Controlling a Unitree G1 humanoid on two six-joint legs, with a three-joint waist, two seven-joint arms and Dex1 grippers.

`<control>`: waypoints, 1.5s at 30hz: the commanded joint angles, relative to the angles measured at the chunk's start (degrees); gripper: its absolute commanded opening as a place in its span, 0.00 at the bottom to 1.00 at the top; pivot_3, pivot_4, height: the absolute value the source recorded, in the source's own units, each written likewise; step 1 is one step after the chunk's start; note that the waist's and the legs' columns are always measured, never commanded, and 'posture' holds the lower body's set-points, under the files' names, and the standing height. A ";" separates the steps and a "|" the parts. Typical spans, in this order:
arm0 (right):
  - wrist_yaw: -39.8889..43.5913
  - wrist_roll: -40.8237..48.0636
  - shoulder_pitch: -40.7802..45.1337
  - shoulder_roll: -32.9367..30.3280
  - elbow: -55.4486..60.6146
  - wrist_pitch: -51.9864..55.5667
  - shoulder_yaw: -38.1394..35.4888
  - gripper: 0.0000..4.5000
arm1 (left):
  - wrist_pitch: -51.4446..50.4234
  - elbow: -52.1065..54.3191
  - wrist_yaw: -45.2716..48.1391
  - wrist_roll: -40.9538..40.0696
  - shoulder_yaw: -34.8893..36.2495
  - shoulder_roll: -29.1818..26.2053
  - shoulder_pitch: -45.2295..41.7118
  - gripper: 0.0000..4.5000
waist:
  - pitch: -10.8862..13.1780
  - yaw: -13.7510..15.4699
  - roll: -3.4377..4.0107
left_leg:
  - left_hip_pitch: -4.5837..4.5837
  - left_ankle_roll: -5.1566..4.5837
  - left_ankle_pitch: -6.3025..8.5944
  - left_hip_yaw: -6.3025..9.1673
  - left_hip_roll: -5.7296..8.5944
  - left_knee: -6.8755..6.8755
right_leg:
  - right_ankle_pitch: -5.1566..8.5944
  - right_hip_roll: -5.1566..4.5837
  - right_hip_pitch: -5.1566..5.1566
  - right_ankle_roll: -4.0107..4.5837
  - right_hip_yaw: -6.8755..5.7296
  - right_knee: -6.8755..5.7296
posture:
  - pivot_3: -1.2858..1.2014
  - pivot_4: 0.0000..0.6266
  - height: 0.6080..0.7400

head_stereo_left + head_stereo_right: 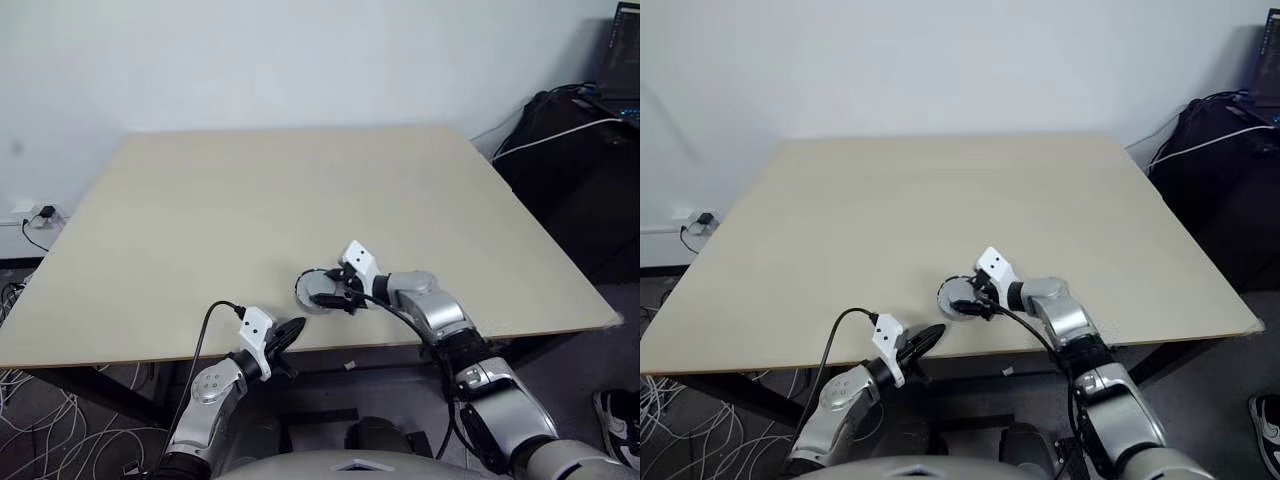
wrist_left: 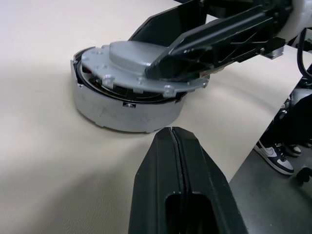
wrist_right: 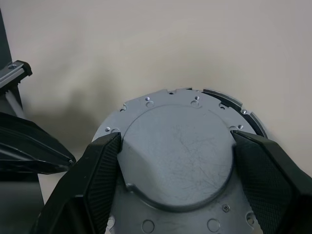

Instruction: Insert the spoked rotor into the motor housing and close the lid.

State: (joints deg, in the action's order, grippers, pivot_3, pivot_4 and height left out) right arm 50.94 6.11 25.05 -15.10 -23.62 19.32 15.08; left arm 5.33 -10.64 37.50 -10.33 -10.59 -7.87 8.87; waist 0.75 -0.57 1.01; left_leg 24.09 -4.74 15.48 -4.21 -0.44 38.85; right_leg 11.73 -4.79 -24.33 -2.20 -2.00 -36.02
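Note:
The motor housing [image 2: 122, 109], a low round silver can, stands on the table near its front edge. A flat silver lid [image 2: 131, 58] with a raised round centre lies on top of it, slightly tilted, with a dark gap showing along one side. My right gripper [image 3: 176, 138] reaches over the lid, its two black fingers pressed against opposite sides of the raised centre [image 3: 175, 161]. The spoked rotor is hidden under the lid. My left gripper [image 2: 173, 134] is shut and empty, hovering just off the housing's side, near the table edge [image 1: 295, 330].
The beige table [image 1: 270, 200] stretches wide behind the housing. Its front edge runs right under my left gripper. A black bag with a white cable [image 1: 570, 140] sits off the table's right rear corner. Loose cables [image 1: 30, 410] lie on the floor at the left.

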 commanded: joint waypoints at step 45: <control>-15.44 -4.93 -2.73 3.66 2.43 0.72 -0.22 0.73 | -2.58 4.83 -0.05 -1.63 -0.54 0.09 -0.24 0.00 | -0.12 -0.03 0.14 | -0.26 -0.01 -0.01 0.00 0.01 0.12 | 0.00 0.12 0.30 -0.01 -0.20 -0.11 | 0.52 0.00 1.00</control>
State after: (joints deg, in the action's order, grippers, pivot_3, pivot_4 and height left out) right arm 36.71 2.25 21.56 -10.70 -20.52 19.36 15.48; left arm 2.55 -8.59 37.48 -11.48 -10.88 -7.93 8.94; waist 0.63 -0.59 1.15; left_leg 23.80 -4.75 15.47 -4.22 -0.43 38.97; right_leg 11.73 -4.66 -23.99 -2.21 -2.20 -36.11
